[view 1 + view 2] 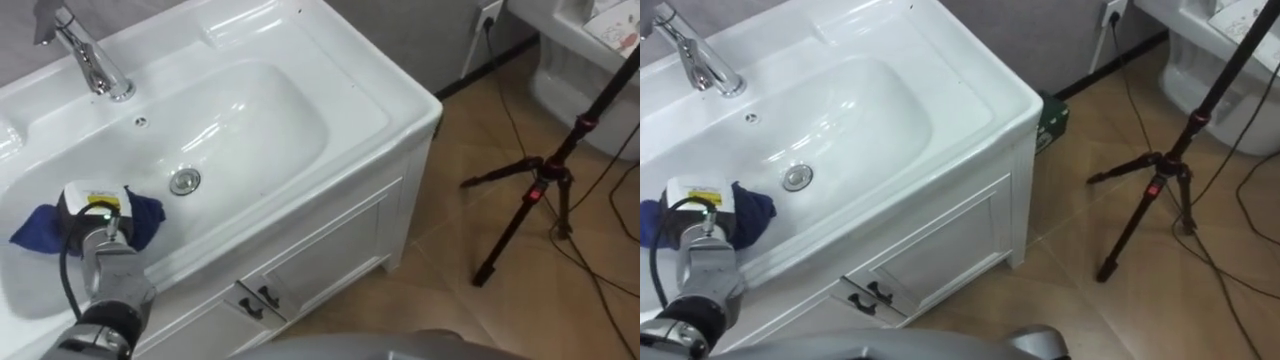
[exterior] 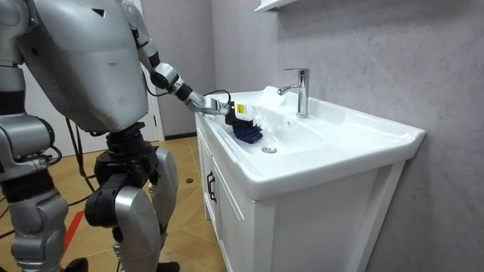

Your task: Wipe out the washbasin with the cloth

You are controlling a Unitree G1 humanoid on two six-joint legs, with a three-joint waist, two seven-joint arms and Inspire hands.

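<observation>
A white basin [image 1: 250,120] is set in a white vanity top, with a chrome tap [image 1: 90,60] at the back and a round drain [image 1: 184,181] in the bowl's floor. A crumpled blue cloth [image 1: 35,230] lies in the bowl's near left part, left of the drain. My left hand [image 1: 92,205] rests on it, back towards me, fingers curled down into the cloth. In the room view I stand at the vanity's front with the left arm stretched over the rim, the left hand [image 2: 238,112] on the bunched cloth [image 2: 248,134].
The vanity's cabinet doors [image 1: 300,270] face me below the rim. A black tripod [image 1: 535,190] stands on the tiled floor to the right, with cables around it. A white fixture [image 1: 590,90] is at the far right, and a small green box [image 1: 1055,120] sits by the wall.
</observation>
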